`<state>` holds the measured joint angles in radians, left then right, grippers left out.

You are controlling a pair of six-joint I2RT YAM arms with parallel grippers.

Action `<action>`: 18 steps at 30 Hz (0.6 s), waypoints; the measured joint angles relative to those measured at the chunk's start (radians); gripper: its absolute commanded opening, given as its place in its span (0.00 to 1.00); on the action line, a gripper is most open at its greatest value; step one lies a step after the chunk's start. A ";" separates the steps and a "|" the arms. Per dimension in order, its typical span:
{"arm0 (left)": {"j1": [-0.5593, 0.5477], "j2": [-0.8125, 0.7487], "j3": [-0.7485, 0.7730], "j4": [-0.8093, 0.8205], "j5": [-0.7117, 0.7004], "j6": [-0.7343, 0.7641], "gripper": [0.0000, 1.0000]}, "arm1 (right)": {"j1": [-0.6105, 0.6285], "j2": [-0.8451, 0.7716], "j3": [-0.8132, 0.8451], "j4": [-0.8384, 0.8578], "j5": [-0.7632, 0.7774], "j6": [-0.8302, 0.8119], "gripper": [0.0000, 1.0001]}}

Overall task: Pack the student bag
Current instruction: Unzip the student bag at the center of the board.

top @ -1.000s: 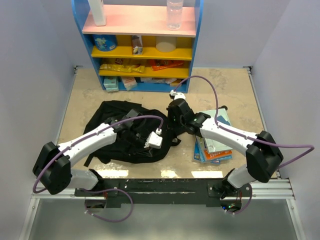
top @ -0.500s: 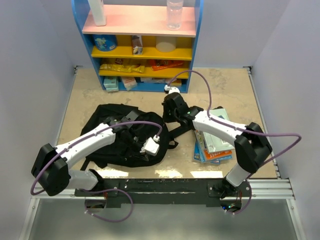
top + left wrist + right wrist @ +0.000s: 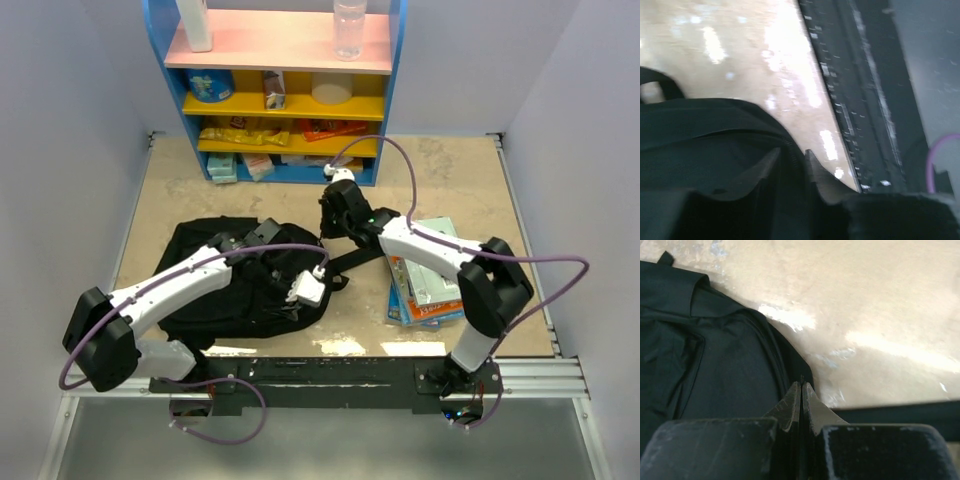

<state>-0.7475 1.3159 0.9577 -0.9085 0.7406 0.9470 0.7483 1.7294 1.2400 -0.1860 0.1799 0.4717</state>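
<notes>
**Both hands at the student bag's right side, one closed, one slightly parted**

The student bag (image 3: 200, 245) lies flat and crumpled on the tabletop (image 3: 440, 170). It is a black soft mass, and one of its straps trails out from its right side.

The left hand (image 3: 300, 300) sits over the bag's near right part, with its arm stretched across the bag from the left. In the left wrist view this hand (image 3: 792, 160) has its two fingers (image 3: 771, 167) a little apart. The bag's zip edge (image 3: 700, 145) runs up between them. Whether they pinch that edge or only straddle it cannot be told.

The right hand (image 3: 328, 228) is at the bag's far right corner. In its wrist view the hand (image 3: 801, 387) is closed, with the fingers pressed flat together. Their tips rest right at the rim of the bag's fabric (image 3: 715, 340). Whether a thin fold is caught between them is not clear.

A stack of books (image 3: 425, 290) lies to the right of the bag, near it but not touching the main body. Beyond the bag's far side, against the back wall, stands a blue shelf unit (image 3: 270, 45). It holds packets, a tin and bottles.
</notes>
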 measured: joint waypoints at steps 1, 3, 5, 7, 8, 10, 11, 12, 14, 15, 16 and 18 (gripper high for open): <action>0.001 0.001 0.007 0.028 -0.019 -0.041 0.52 | -0.003 -0.029 -0.024 0.001 0.014 0.004 0.00; 0.012 0.009 0.040 0.074 -0.048 -0.130 0.53 | -0.008 -0.085 -0.070 0.008 0.033 0.014 0.00; 0.031 0.032 0.090 0.124 -0.063 -0.217 0.71 | -0.009 -0.142 -0.114 0.010 0.050 0.030 0.00; 0.043 0.061 0.142 0.172 -0.065 -0.295 0.96 | -0.009 -0.182 -0.148 0.014 0.069 0.048 0.00; 0.047 0.073 0.162 0.198 -0.064 -0.335 0.98 | -0.009 -0.194 -0.160 0.014 0.075 0.055 0.00; 0.049 0.090 0.185 0.245 -0.064 -0.403 1.00 | -0.010 -0.203 -0.174 0.014 0.089 0.068 0.00; 0.048 0.098 0.187 0.272 -0.064 -0.442 1.00 | -0.010 -0.204 -0.177 0.014 0.092 0.072 0.00; 0.046 0.107 0.187 0.298 -0.066 -0.479 1.00 | -0.010 -0.204 -0.180 0.014 0.093 0.078 0.00; 0.040 0.129 0.176 0.355 -0.075 -0.555 1.00 | -0.010 -0.204 -0.182 0.014 0.094 0.085 0.00; 0.034 0.142 0.166 0.386 -0.086 -0.594 1.00 | -0.010 -0.204 -0.182 0.014 0.095 0.087 0.00; 0.027 0.157 0.156 0.410 -0.100 -0.631 1.00 | -0.010 -0.205 -0.182 0.014 0.096 0.089 0.00; 0.013 0.192 0.146 0.452 -0.138 -0.703 1.00 | -0.010 -0.205 -0.182 0.014 0.099 0.091 0.00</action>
<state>-0.7345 1.5078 1.1042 -0.4568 0.6029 0.2440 0.7383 1.5246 1.0576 -0.1722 0.2790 0.5625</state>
